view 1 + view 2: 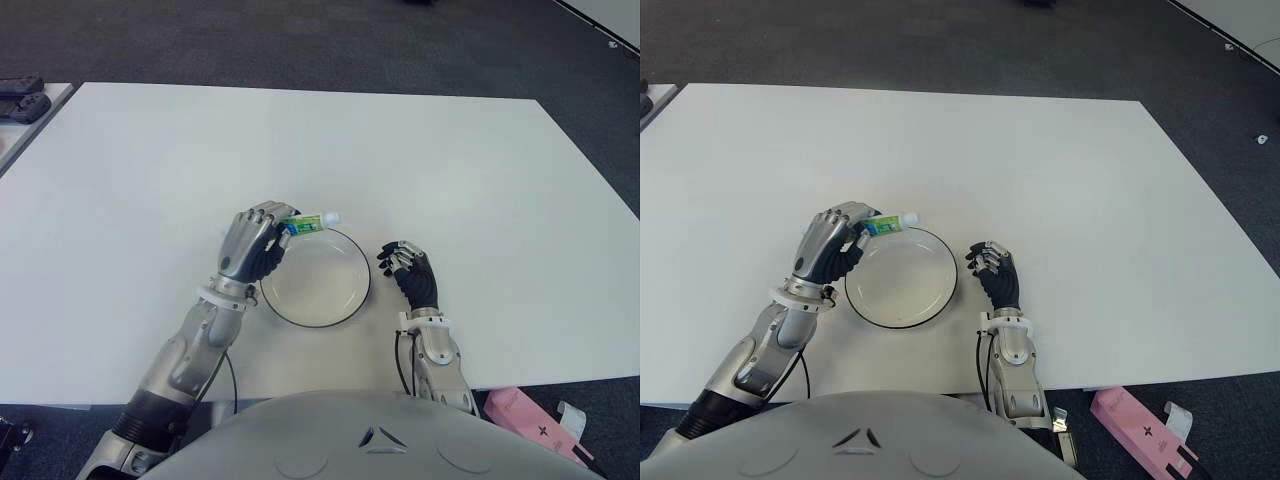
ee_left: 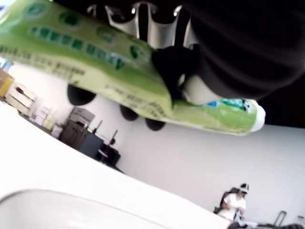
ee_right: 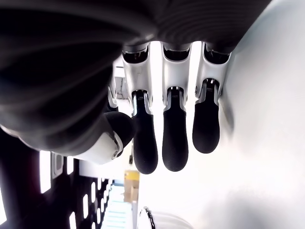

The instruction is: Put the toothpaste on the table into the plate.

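Green toothpaste tube clamped in the curled fingers of the left robot hand, lifted off the surface, white cap end jutting toward the right over the far rim of the plate. White plate with dark rim lying on the white surface just right of that hand, nothing inside it. Right robot hand showing just beside the plate's right edge, fingers loosely bent and apart, holding nothing. In the left wrist view, a person in white seated far off. Pink box on the floor past the near right edge of the surface, dark carpet beyond the far edge.
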{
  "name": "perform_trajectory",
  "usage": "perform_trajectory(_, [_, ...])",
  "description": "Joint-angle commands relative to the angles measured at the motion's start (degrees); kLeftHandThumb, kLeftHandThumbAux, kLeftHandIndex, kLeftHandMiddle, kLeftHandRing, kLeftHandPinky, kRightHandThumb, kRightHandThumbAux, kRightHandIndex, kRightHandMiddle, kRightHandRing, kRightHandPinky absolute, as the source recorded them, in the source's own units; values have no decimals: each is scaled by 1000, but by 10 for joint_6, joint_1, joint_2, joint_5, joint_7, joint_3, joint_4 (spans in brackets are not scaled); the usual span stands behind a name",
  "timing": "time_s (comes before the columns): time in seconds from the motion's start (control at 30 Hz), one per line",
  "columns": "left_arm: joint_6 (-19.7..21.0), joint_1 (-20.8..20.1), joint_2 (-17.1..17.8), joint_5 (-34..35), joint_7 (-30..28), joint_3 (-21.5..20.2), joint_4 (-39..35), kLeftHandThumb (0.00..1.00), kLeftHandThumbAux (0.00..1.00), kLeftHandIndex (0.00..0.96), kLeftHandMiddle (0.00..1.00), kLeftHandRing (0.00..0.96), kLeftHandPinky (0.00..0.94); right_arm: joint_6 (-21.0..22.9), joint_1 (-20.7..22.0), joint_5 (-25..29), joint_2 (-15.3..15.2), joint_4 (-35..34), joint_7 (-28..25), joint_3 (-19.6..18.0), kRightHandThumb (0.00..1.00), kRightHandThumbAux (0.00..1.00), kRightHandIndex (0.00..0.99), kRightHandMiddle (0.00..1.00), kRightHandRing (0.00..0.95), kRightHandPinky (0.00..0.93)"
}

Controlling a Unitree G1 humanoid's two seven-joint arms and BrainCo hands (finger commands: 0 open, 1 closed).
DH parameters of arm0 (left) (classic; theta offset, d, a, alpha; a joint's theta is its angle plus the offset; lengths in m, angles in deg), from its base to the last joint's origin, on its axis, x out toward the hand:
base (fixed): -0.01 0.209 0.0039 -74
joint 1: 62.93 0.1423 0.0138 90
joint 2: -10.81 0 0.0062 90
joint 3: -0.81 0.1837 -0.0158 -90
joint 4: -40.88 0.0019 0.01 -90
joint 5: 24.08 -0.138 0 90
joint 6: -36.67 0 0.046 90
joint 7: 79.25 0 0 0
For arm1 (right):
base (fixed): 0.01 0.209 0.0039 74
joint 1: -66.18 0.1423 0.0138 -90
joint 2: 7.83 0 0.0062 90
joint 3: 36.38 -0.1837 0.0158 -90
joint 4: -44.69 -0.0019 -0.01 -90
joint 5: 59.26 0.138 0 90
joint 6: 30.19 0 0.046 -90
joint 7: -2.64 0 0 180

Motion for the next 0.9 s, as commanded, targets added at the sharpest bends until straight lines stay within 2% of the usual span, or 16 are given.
perform_trajectory(0.03, [-3, -6, 1, -20, -34, 27, -8, 854, 664, 405, 555, 865, 845, 11, -3, 8, 3, 13, -2, -3, 710, 725, 431, 532, 539, 541])
perform_trajectory(0.3, [-51, -35, 20, -35, -42, 49, 18, 853, 664, 405, 556, 861, 858, 9, -6, 10, 4, 12, -5, -3, 709, 724, 431, 535, 537, 537])
perform_trajectory(0.57, [-97, -59, 23, -57, -19, 75, 60, 851, 667, 402, 561, 868, 868, 1, -6, 7, 4, 18, -3, -3, 710, 724, 431, 537, 539, 538])
perform_trajectory(0.8, [-109, -75, 16, -83, -9, 97, 98, 850, 667, 402, 565, 869, 863, -2, -6, 11, 6, 21, -5, -4, 710, 724, 431, 539, 544, 549])
perform_trajectory(0.9, [-105, -79, 19, -70, -39, 104, 104, 851, 666, 405, 568, 864, 856, -2, -7, 11, 6, 20, -6, -4, 710, 725, 431, 540, 546, 552])
